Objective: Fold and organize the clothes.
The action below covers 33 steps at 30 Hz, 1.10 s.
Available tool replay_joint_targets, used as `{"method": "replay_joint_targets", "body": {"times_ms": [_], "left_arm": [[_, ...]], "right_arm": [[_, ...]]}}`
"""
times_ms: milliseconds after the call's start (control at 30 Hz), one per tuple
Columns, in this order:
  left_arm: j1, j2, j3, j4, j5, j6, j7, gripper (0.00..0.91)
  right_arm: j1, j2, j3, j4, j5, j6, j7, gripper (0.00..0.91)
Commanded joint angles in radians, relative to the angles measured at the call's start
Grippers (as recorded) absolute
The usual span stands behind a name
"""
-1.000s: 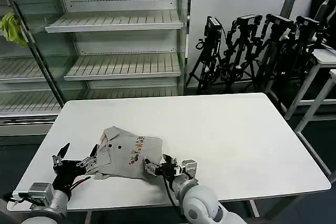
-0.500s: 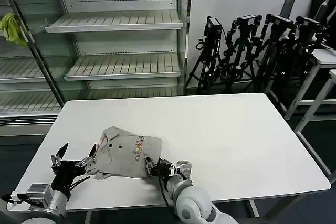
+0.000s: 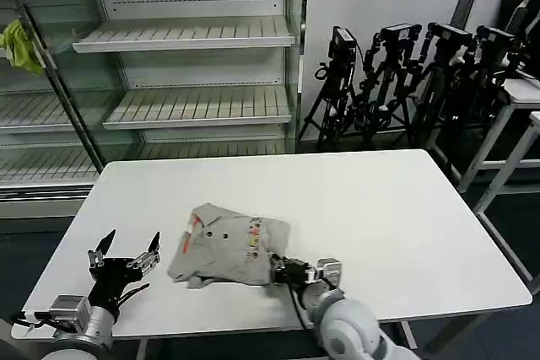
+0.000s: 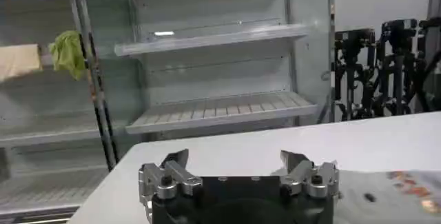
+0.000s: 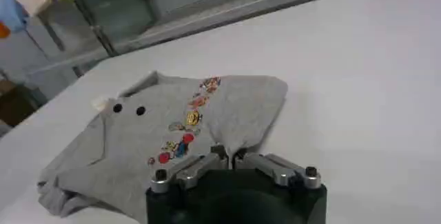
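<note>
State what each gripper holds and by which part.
Right gripper pinches the folded light grey shirt with the multicoloured print by its right edge. Left gripper is open, holding nothing.

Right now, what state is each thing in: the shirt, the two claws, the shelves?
Grey shirt: folded into a loose bundle, lying on the white table, colourful print facing up.
Right gripper: shut on the grey shirt's right edge.
Left gripper: open, holding nothing, apart from the shirt, above the table's left front corner.
Shelves: bare.
Yellow-green cloth: hanging at the shelving's left side.
</note>
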Motion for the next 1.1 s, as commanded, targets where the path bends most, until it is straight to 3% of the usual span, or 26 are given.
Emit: {"method": "replay_joint_targets", "body": {"times_ms": [33,300,367,567,867,900,933,967,1100], "left_arm": [[-0.007,-0.002,0.022,0.002,0.002,-0.002,0.000,0.907],[-0.020,-0.007,0.052,0.016,0.009,-0.002,0.000,0.907],[-0.022,-0.007,0.057,0.018,0.009,-0.002,0.001,0.907],[-0.021,-0.007,0.059,0.022,0.009,-0.005,0.001,0.907],[-0.014,0.001,0.050,0.018,0.001,-0.013,0.001,0.907],[-0.014,0.003,0.049,0.017,-0.001,-0.013,0.001,0.907],[-0.014,0.005,0.049,0.016,-0.003,-0.013,0.000,0.907],[-0.014,0.006,0.049,0.015,-0.004,-0.013,0.000,0.907],[-0.017,0.008,0.058,0.015,-0.015,-0.012,-0.001,0.907]], "right_arm": [[-0.052,-0.255,0.184,0.089,0.035,-0.038,-0.012,0.000],[0.073,-0.311,0.187,0.026,0.009,-0.060,-0.079,0.000],[0.139,-0.319,0.164,-0.004,-0.007,-0.061,-0.131,0.000],[0.260,-0.320,0.059,-0.092,-0.080,-0.061,-0.212,0.000],[0.307,-0.271,0.004,-0.174,-0.142,-0.061,-0.223,0.000],[0.304,-0.271,0.003,-0.172,-0.155,-0.061,-0.219,0.212],[0.301,-0.271,0.003,-0.169,-0.165,-0.061,-0.218,0.826],[0.295,-0.275,0.007,-0.161,-0.186,-0.061,-0.218,0.907],[0.257,-0.291,0.046,-0.130,-0.230,-0.060,-0.210,0.907]]}}
